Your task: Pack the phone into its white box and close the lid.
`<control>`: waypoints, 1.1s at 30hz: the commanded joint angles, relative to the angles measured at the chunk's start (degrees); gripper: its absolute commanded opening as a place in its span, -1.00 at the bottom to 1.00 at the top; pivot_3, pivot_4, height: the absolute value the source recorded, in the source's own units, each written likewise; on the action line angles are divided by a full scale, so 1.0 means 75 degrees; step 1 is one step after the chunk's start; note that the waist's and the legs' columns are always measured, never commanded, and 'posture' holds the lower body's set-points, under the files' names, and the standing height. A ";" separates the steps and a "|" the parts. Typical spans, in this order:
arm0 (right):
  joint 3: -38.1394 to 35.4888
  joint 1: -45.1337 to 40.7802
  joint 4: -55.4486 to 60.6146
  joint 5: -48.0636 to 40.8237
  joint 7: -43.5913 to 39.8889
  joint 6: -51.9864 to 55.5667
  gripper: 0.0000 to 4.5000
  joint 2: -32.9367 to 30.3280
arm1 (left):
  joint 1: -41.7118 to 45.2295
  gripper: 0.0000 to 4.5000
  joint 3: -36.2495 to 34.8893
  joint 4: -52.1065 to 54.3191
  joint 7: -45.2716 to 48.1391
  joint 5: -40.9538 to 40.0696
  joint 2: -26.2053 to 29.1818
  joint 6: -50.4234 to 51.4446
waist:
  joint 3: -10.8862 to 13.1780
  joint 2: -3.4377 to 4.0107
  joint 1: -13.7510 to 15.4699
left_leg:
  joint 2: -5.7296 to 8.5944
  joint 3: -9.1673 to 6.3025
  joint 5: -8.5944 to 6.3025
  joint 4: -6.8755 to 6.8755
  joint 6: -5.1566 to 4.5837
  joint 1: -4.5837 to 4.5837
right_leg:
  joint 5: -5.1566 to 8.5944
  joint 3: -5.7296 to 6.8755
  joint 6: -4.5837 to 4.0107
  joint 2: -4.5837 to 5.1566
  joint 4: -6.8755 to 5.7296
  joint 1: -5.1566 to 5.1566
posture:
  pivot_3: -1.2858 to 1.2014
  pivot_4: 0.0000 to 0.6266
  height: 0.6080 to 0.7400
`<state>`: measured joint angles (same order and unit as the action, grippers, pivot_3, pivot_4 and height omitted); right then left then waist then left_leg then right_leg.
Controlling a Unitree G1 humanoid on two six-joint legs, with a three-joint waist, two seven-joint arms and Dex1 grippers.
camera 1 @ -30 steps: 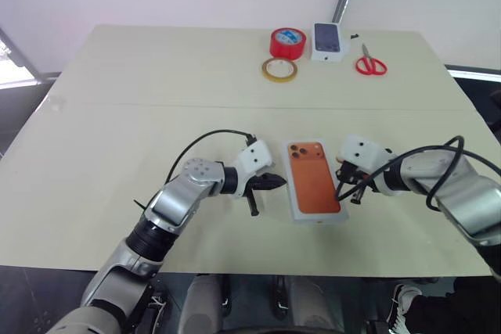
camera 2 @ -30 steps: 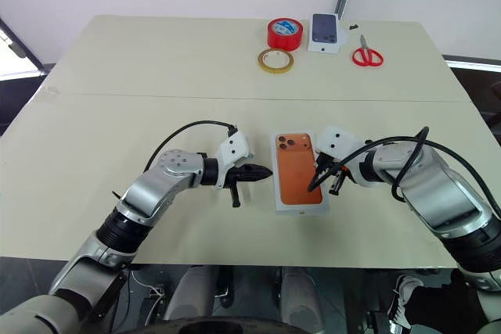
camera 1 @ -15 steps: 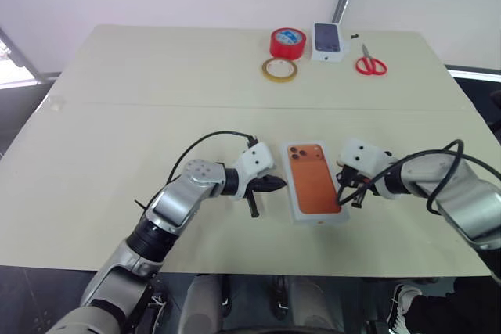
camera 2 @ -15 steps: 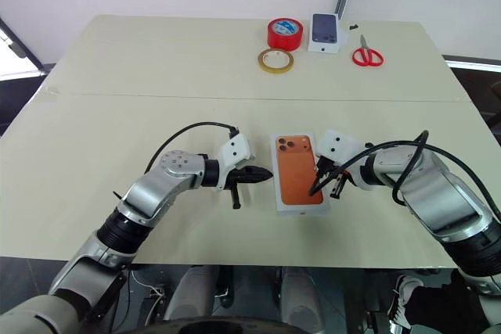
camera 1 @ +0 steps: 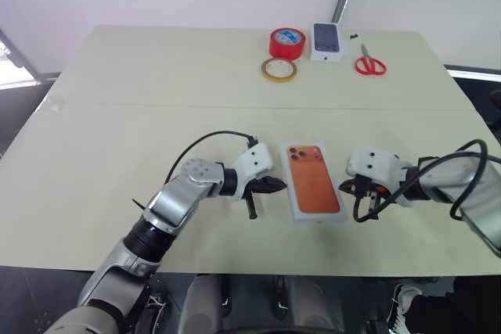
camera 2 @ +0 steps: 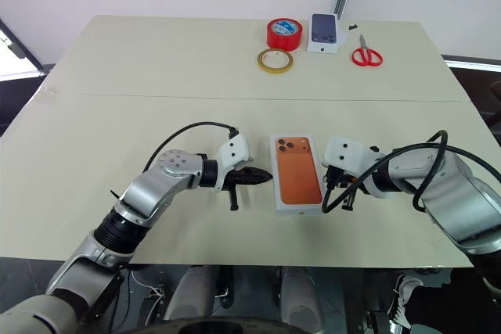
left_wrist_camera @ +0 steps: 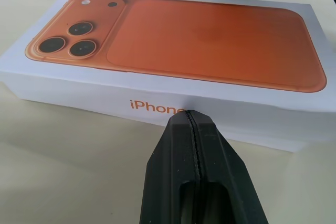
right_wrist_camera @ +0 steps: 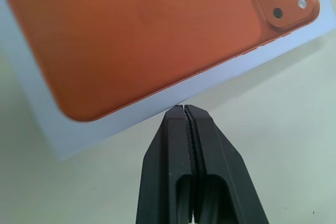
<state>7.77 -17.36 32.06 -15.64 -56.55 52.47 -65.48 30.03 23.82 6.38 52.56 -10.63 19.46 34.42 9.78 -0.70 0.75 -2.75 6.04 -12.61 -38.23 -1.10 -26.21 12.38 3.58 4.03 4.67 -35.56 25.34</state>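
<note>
White cardboard lid (camera 1: 315,191), printed with an orange phone back, sits seated on the pale desk (camera 1: 117,131) between both arms. The left end effector (camera 1: 275,184) and right end effector (camera 1: 349,188) are fully closed, holding nothing. To finish well, press evenly from both sides, checking the lid sits flush.

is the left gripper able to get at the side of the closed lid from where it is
Probably yes: the left gripper, shut, points at the lid's near side with only bare table between; the right gripper sits on the far side.
</note>
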 commanded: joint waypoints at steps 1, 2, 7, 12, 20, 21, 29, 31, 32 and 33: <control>-0.0132 0.0066 0.0480 -0.0203 -0.0049 -0.0026 -0.99 0.0011 | 0.0082 -1.00 0.0071 0.0317 0.0071 -0.0077 -0.0061 -0.0095 | 0.0000 0.0000 0.0000 | 0.0000 0.0000 0.0000 0.0000 0.0000 0.0000 | 0.0000 0.0000 0.0000 0.0000 0.0000 0.0000 | 0.03 -0.52 1.00; -0.0120 0.0118 0.0521 -0.0215 -0.0045 -0.0020 -0.99 0.0019 | 0.0068 -1.00 0.0086 0.0276 0.0055 -0.0044 -0.0048 -0.0090 | 0.0000 0.0000 0.0000 | 0.0000 0.0000 0.0000 0.0000 0.0000 0.0000 | 0.0000 0.0000 0.0000 0.0000 0.0000 0.0000 | 0.03 -0.52 1.00; -0.0061 0.0328 0.0540 -0.0107 -0.0066 -0.0150 -0.99 -0.0107 | 0.0024 -1.00 0.0114 0.0182 0.0048 0.0026 0.0018 -0.0125 | 0.0000 -0.0001 0.0001 | 0.0000 0.0000 0.0000 -0.0001 0.0000 0.0001 | 0.0000 0.0000 0.0000 0.0000 0.0000 -0.0001 | 0.03 -0.52 1.00; -0.0567 0.0378 0.0258 -0.0177 -0.0280 -0.0513 -0.99 -0.0315 | 0.0013 -1.00 -0.0362 0.0226 0.0061 -0.0266 0.0129 -0.0060 | 0.0000 0.0000 0.0001 | 0.0000 0.0001 0.0000 -0.0001 0.0000 0.0001 | 0.0000 0.0000 0.0000 0.0000 0.0000 -0.0002 | 0.03 -0.52 1.00; -0.1895 0.1131 0.0370 -0.1077 -0.1234 -0.1085 -0.99 -0.0461 | 0.0687 -1.00 -0.1320 -0.0179 -0.0218 -0.0895 -0.0186 0.0182 | -0.0001 -0.0003 0.0030 | 0.0002 -0.0008 0.0000 -0.0007 0.0000 0.0003 | 0.0003 0.0001 0.0007 -0.0001 0.0000 -0.0013 | 0.03 -0.52 1.00; -0.1963 0.1251 0.0518 -0.1263 -0.1299 -0.1009 -0.99 -0.0429 | 0.0768 -1.00 -0.1283 -0.0262 -0.0249 -0.0864 -0.0270 0.0153 | -0.0001 -0.0003 0.0029 | 0.0003 -0.0008 0.0000 -0.0007 0.0000 0.0003 | 0.0004 0.0001 0.0010 0.0000 0.0000 -0.0017 | 0.03 -0.52 1.00; -0.1056 0.1948 0.1044 -0.1105 -0.0552 -0.0802 -0.99 -0.0087 | 0.0992 -1.00 -0.0293 -0.1281 -0.0349 -0.0068 -0.0776 -0.0314 | -0.0002 -0.0007 0.0004 | 0.0007 -0.0009 -0.0001 -0.0007 -0.0001 0.0026 | 0.0006 0.0000 0.0011 -0.0001 -0.0001 -0.0034 | 0.03 -0.52 1.00; -0.0839 0.2018 0.0965 -0.0939 -0.0346 -0.0817 -0.99 -0.0042 | 0.0949 -1.00 -0.0124 -0.1405 -0.0326 0.0029 -0.0829 -0.0357 | -0.0002 -0.0007 0.0007 | 0.0006 -0.0009 -0.0001 -0.0006 -0.0001 0.0027 | 0.0007 0.0000 0.0010 0.0000 -0.0003 -0.0032 | 0.03 -0.52 1.00; -0.0781 0.2051 0.0939 -0.0886 -0.0280 -0.0835 -0.99 -0.0036 | 0.0927 -1.00 -0.0069 -0.1439 -0.0321 0.0069 -0.0840 -0.0374 | -0.0003 -0.0007 0.0007 | 0.0005 -0.0009 -0.0001 -0.0005 -0.0001 0.0026 | 0.0007 0.0000 0.0010 0.0000 -0.0003 -0.0031 | 0.03 -0.52 1.00; -0.0722 0.2060 0.0898 -0.0845 -0.0207 -0.0818 -0.99 -0.0023 | 0.0903 -1.00 -0.0020 -0.1467 -0.0317 0.0116 -0.0845 -0.0380 | -0.0003 -0.0007 0.0008 | 0.0005 -0.0008 -0.0001 -0.0006 -0.0001 0.0029 | 0.0007 -0.0001 0.0010 0.0001 -0.0003 -0.0033 | 0.03 -0.52 1.00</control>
<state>2.42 -2.00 38.32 -22.86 -59.27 46.56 -65.92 36.52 22.35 -4.45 49.88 -10.59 13.27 32.14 9.76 -0.75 0.81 -2.71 5.98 -12.62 -38.27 -1.11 -26.00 12.43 3.57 4.10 4.67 -35.58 25.09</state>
